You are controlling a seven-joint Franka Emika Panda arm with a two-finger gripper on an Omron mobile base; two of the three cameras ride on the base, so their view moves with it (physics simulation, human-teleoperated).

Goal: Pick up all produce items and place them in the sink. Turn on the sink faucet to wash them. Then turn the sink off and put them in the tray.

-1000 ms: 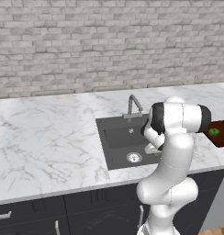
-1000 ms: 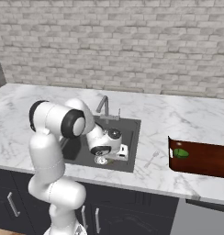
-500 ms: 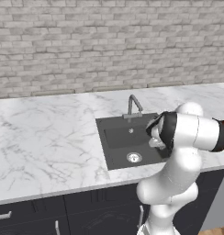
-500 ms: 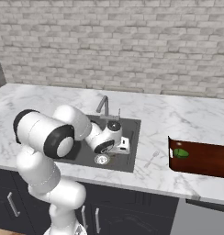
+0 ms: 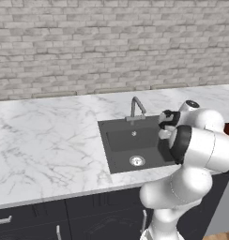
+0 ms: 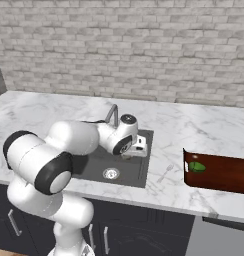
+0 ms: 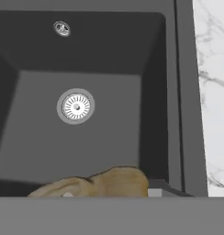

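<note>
Produce is split now: the green fruit (image 6: 196, 166) sits in the tray (image 6: 229, 175), at three o'clock from the sink (image 6: 94, 165). The claw (image 6: 130, 155) is clamped on the tan lumpy piece (image 7: 104, 183) over the sink, likely bound for the tray too.

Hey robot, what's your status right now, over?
Gripper over the sink, shut on the tan piece. Green fruit already in the tray. Way to the tray looks clear.
</note>
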